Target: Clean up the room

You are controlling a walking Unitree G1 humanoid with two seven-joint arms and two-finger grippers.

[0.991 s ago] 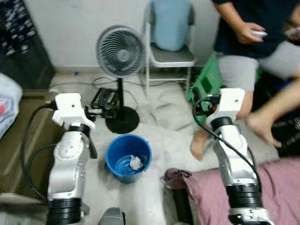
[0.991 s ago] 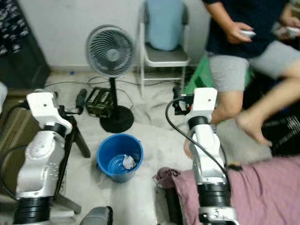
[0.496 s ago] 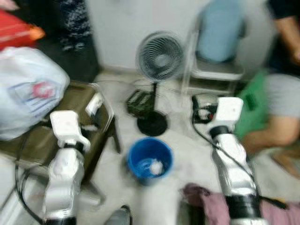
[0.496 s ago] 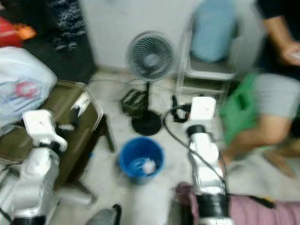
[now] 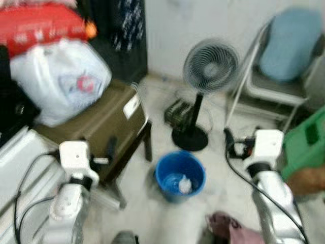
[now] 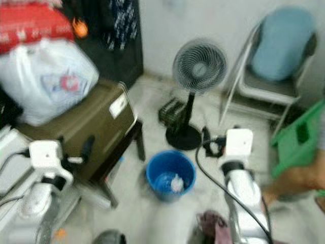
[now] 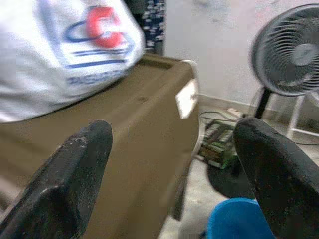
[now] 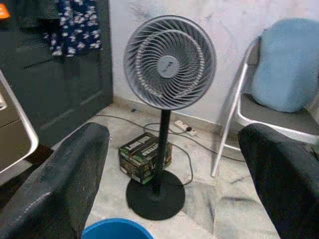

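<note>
A blue bucket (image 5: 180, 175) stands on the pale floor between my two arms, with a crumpled white wad (image 5: 185, 185) inside it. My left gripper (image 7: 169, 179) is held out over the corner of a brown case (image 7: 124, 134), fingers wide apart and holding nothing. The bucket's rim (image 7: 234, 219) lies past its fingers. My right gripper (image 8: 174, 184) is open too and holds nothing; it faces the standing fan (image 8: 169, 62), with the bucket's rim (image 8: 112, 229) low between its fingers. The head views are blurred.
The brown case (image 5: 101, 127) sits on a dark stool at left, under a white plastic bag (image 5: 61, 84) and a red bag (image 5: 38, 28). Behind the bucket: the fan, a black box (image 8: 144, 154), a folding chair (image 5: 289, 56). Green crate (image 5: 304, 145) right; pink cloth (image 5: 228, 229) near.
The camera has swung left: the seated person has slid out at the right, and the brown case and bags have come in at the left. Both arms have shifted and come down a little.
</note>
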